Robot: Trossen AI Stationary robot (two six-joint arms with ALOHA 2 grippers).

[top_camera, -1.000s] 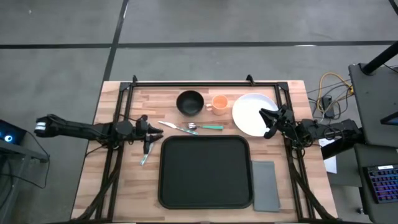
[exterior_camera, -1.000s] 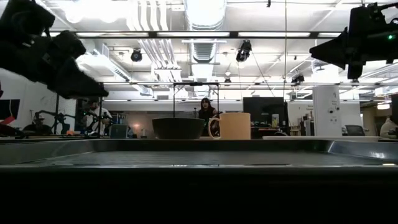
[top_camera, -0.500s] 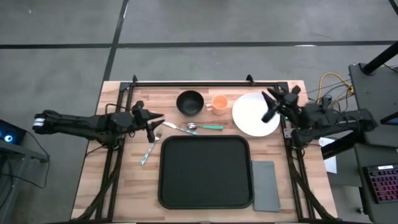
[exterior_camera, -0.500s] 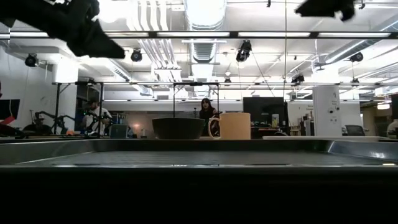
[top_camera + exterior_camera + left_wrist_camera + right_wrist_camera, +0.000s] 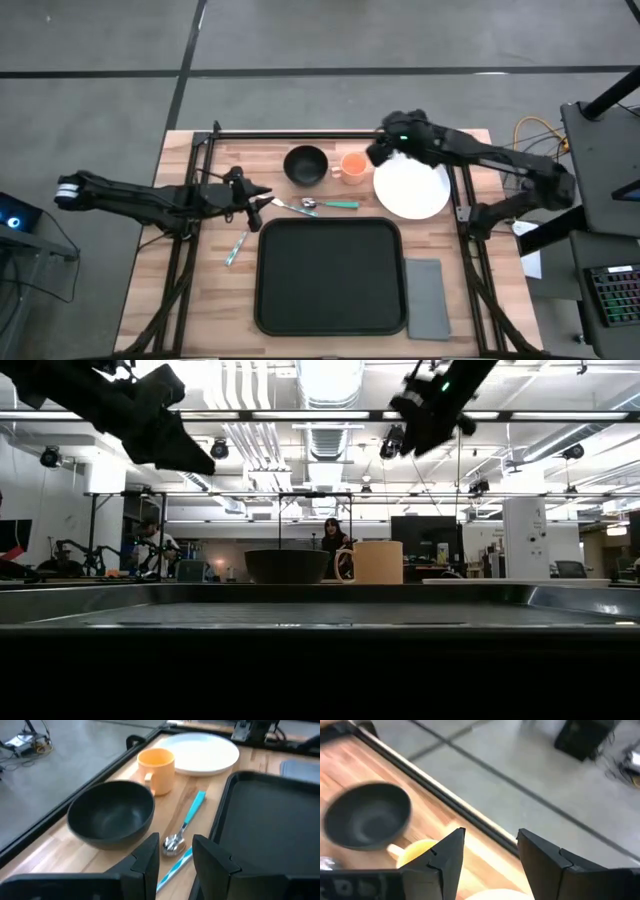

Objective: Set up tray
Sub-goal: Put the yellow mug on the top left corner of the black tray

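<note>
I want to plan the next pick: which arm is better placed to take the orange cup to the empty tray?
Probably the right arm. The right gripper hovers open just beside the orange cup, near the white plate. The left gripper is open over the cutlery, farther from the cup. The tray lies within view of the left one only.

Both arms are slim, dark and jointed, the right arm [image 5: 470, 152] carrying a small green light.
</note>
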